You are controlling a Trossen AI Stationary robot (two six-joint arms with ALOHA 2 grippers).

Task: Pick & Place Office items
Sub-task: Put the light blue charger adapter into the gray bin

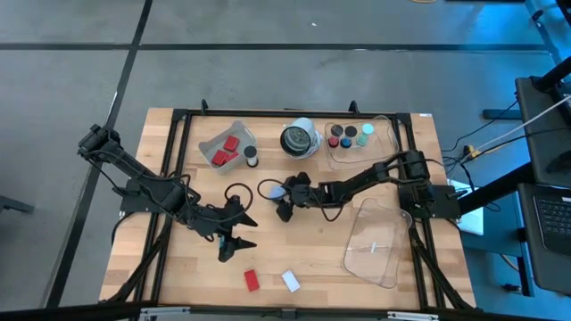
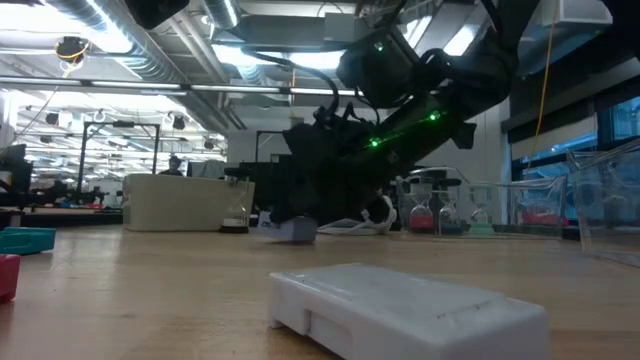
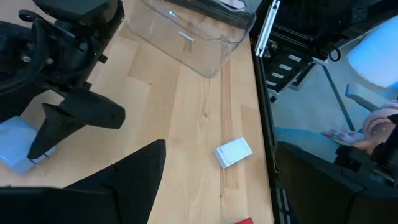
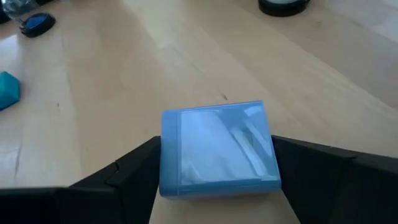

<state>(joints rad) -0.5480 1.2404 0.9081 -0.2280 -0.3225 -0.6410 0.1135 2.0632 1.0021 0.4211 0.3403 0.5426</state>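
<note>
— What have you got in hand?

— A pale-blue block (image 4: pixel 217 149), glossy plastic, squarish with rounded corners. It sits between the two dark fingers of my right tool (image 4: pixel 217 163), which close against its sides, low over the middle of the worktop (image 1: pixel 312 259).

— And the other tool?

— My left tool (image 1: pixel 234 239) hangs spread wide and holds nothing, above the bare wood grain toward the front.

— What else is out there?

— At the front edge lie one red block (image 1: pixel 252 280) and one white block (image 1: pixel 291 281), smooth and flat. A clear tray (image 1: pixel 227 147) at the back holds three red blocks. A second clear tray (image 1: pixel 357 143) carries six small round caps with coloured tops. A third clear tray (image 1: pixel 375 241) lies on the right.
</note>
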